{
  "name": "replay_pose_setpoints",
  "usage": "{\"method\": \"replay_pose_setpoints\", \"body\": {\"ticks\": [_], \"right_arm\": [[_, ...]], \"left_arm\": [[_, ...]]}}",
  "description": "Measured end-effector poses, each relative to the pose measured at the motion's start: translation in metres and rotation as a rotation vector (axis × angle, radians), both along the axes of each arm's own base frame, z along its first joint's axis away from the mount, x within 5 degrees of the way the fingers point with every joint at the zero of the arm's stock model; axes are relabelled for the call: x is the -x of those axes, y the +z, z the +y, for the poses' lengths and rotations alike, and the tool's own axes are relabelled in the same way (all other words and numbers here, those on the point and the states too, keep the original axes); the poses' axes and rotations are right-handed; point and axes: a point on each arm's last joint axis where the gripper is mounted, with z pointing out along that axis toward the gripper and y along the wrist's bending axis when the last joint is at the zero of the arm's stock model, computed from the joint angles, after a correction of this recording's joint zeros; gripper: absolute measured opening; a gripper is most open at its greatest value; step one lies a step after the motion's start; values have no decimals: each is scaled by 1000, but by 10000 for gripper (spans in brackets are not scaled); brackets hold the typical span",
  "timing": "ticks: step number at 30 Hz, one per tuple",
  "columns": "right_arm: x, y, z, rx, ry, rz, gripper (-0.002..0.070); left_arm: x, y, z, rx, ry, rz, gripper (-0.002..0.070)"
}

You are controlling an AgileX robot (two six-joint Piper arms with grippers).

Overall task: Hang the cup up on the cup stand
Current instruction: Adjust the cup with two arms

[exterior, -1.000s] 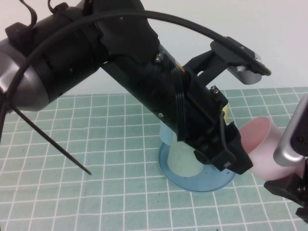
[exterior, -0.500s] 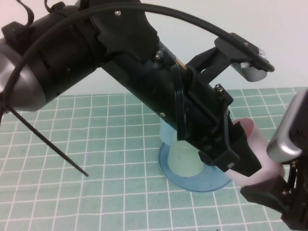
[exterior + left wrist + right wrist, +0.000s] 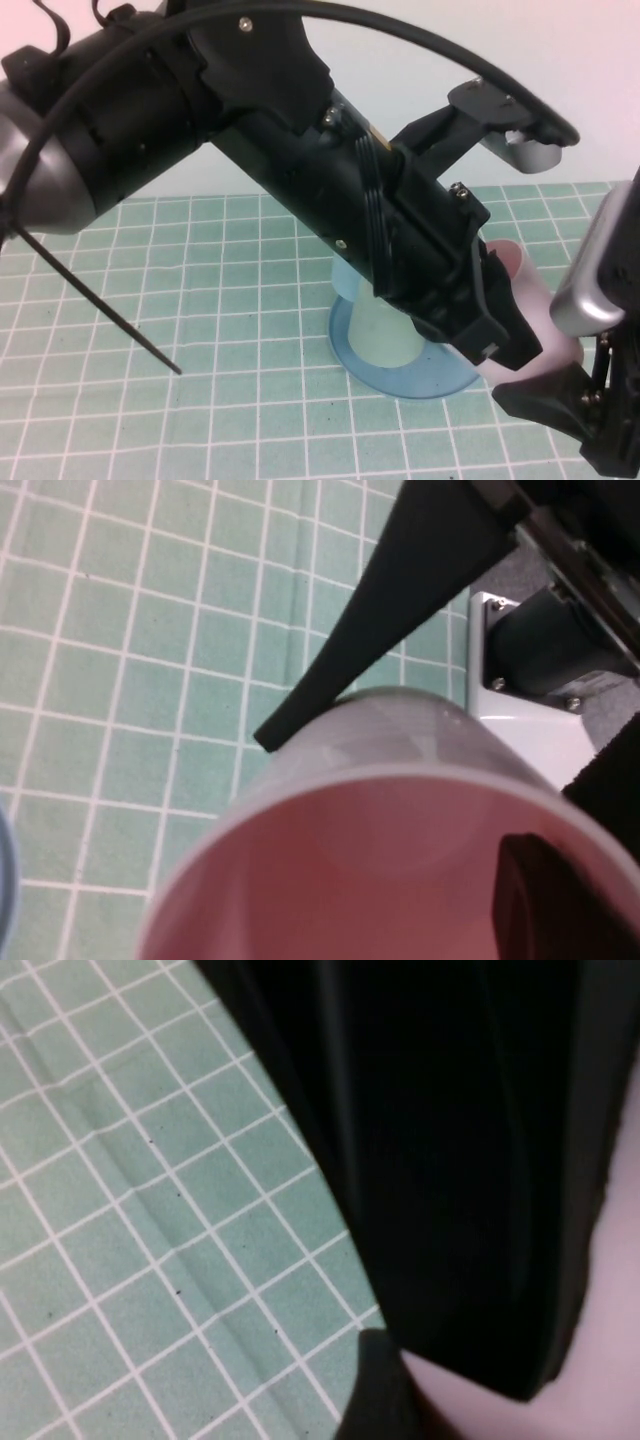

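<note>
The pale pink cup (image 3: 522,272) is held off the table at the right, tilted, its mouth toward my left arm. My right gripper (image 3: 548,388) is spread wide around its outer wall from below; one of its fingers (image 3: 380,610) lies along the cup (image 3: 380,810) in the left wrist view. My left gripper (image 3: 500,345) is shut at the cup's mouth, with one finger (image 3: 560,905) inside the rim. The cup (image 3: 600,1360) also fills a corner of the right wrist view. The blue cup stand (image 3: 400,385) sits mid-table under my left arm. Its pegs are hidden.
A pale green cup (image 3: 385,335) stands upside down on the stand, with a light blue cup (image 3: 345,278) behind it. My left arm (image 3: 300,170) spans most of the high view. A green gridded mat (image 3: 200,300) covers the table. A thin black cable (image 3: 100,300) hangs over its left part.
The right gripper has brought the cup toward the left gripper. The left gripper's tip now covers the cup's mouth, which was open to view a second ago.
</note>
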Motion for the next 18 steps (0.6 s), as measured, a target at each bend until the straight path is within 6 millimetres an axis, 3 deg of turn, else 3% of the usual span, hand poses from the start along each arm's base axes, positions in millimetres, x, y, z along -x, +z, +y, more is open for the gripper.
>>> {"method": "replay_pose_setpoints", "body": {"ticks": [4, 10, 14, 18], "right_arm": [[3, 6, -3, -6, -9, -15, 585], [20, 23, -24, 13, -102, -48, 660], [30, 35, -41, -1, -212, -106, 652], [39, 44, -52, -63, -316, -118, 578]], "left_arm": [[-4, 2, 4, 18, 39, 50, 29], [-31, 10, 20, 156, 164, 115, 11], [-36, 26, 24, 337, 154, 174, 11], [-38, 42, 24, 515, 132, 210, 11]]}}
